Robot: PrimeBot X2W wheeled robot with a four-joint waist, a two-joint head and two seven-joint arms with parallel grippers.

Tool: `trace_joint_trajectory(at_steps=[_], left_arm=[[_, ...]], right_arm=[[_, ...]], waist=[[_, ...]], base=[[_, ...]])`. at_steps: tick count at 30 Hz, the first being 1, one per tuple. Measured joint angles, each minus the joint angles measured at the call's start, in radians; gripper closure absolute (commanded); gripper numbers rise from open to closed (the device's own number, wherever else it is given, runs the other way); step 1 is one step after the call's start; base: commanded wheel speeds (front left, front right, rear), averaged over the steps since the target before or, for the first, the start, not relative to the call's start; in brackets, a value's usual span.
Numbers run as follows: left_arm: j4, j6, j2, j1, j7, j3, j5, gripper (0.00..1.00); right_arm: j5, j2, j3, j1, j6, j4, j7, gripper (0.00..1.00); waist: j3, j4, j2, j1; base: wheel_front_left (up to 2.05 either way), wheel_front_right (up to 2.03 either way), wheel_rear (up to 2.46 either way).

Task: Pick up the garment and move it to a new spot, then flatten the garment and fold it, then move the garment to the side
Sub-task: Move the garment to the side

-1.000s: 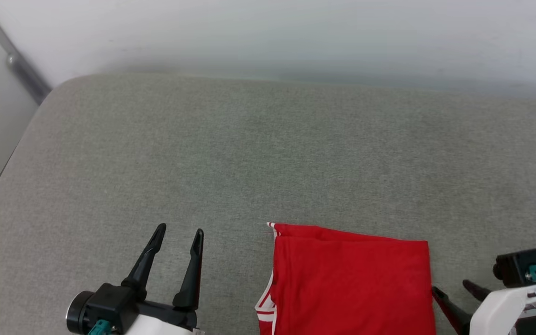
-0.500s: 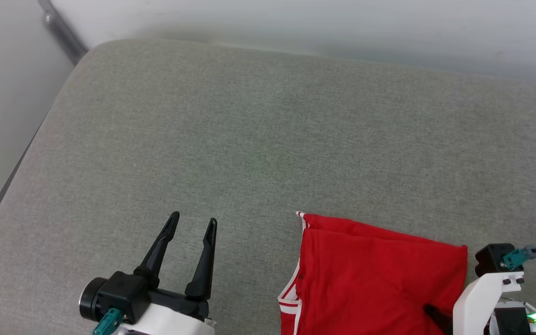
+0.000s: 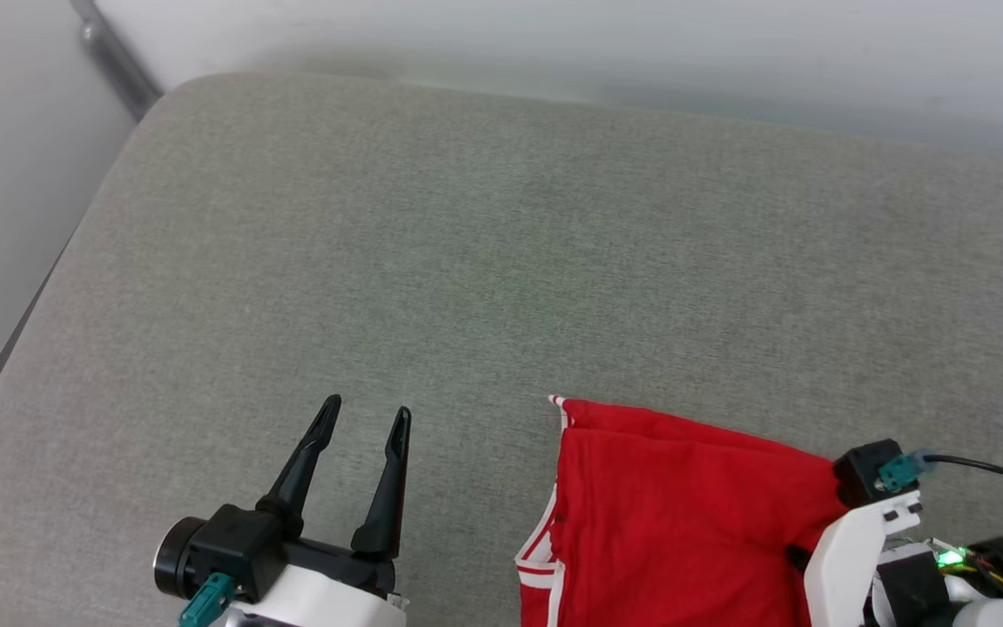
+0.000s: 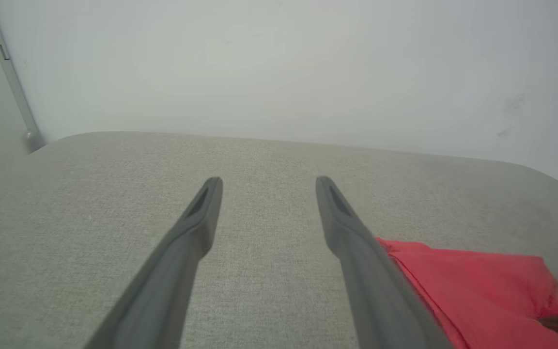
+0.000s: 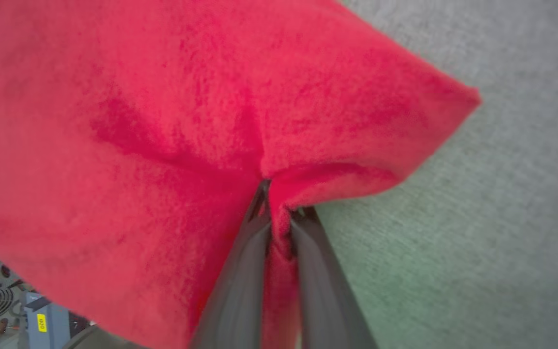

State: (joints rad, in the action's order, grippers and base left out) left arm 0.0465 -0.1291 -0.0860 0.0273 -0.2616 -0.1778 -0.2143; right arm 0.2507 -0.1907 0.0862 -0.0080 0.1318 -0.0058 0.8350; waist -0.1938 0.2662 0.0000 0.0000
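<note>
Red garment (image 3: 684, 522), folded into a rough rectangle with striped trim (image 3: 540, 557) in red and white along its left edge, lies at the near right of a grey padded bench (image 3: 467, 261). Right claw (image 5: 281, 213) is clenched on a pinched-up fold near the garment's right corner. Left claw (image 3: 366, 416) is spread wide above bare bench, left of the cloth and apart from it.
</note>
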Motion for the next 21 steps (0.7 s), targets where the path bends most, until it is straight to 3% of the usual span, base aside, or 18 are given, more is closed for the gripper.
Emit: trace_joint_trajectory(at_steps=[2, 10, 13, 21], left_arm=[[-0.001, 0.000, 0.002, 0.001, 0.000, 0.000, 0.000, 0.00], [0.001, 0.000, 0.007, -0.023, -0.001, -0.049, 0.009, 0.00], [0.004, 0.000, 0.008, -0.051, -0.001, -0.072, 0.011, 0.00], [-0.002, 0.000, -0.025, -0.144, -0.001, -0.171, 0.019, 0.00]], right_arm=[[-0.020, -0.042, 0.047, -0.018, 0.000, -0.006, -0.011, 1.00], [-0.077, -0.311, 0.191, -0.155, -0.001, -0.063, 0.002, 1.00], [-0.079, -0.407, 0.219, -0.200, 0.000, -0.071, 0.002, 1.00], [-0.071, -0.590, 0.245, -0.325, 0.000, -0.039, -0.015, 1.00]], waist=[[0.005, -0.020, 0.0000, 0.0000], [-0.003, -0.140, 0.0000, 0.0001], [-0.018, -0.191, 0.0000, 0.0001], [-0.107, -0.312, 0.0000, 0.0001]], base=[[0.00, 0.00, 0.00], [0.00, 0.00, 0.00], [0.00, 0.00, 0.00], [0.00, 0.00, 0.00]])
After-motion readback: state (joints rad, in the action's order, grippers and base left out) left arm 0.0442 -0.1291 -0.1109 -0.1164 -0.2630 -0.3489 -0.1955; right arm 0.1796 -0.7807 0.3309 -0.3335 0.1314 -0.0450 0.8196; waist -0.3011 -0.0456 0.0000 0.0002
